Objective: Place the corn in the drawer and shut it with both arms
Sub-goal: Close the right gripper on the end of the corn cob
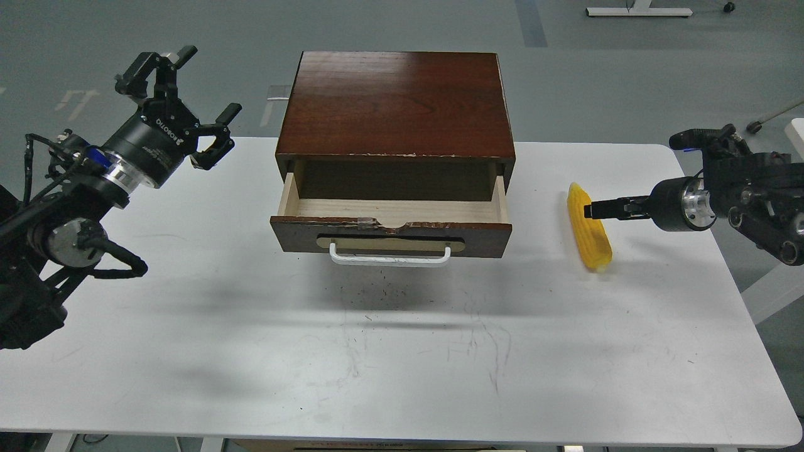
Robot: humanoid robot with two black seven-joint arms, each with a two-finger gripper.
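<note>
The yellow corn (590, 235) lies on the white table (377, 351) to the right of the drawer, tapered end pointing away from me. The drawer (389, 233) is pulled open, its pale wood inside (396, 209) empty, with a white bar handle (389, 258) on the front. My right gripper (592, 209) reaches in from the right, seen edge-on as a thin bar; its tip is over the far half of the corn, and I cannot tell its fingers apart. My left gripper (188, 100) is open and empty, raised left of the cabinet.
The dark brown cabinet (392, 103) that holds the drawer stands at the middle back of the table. The table's right edge (728, 251) passes under my right arm. Grey floor lies beyond the table.
</note>
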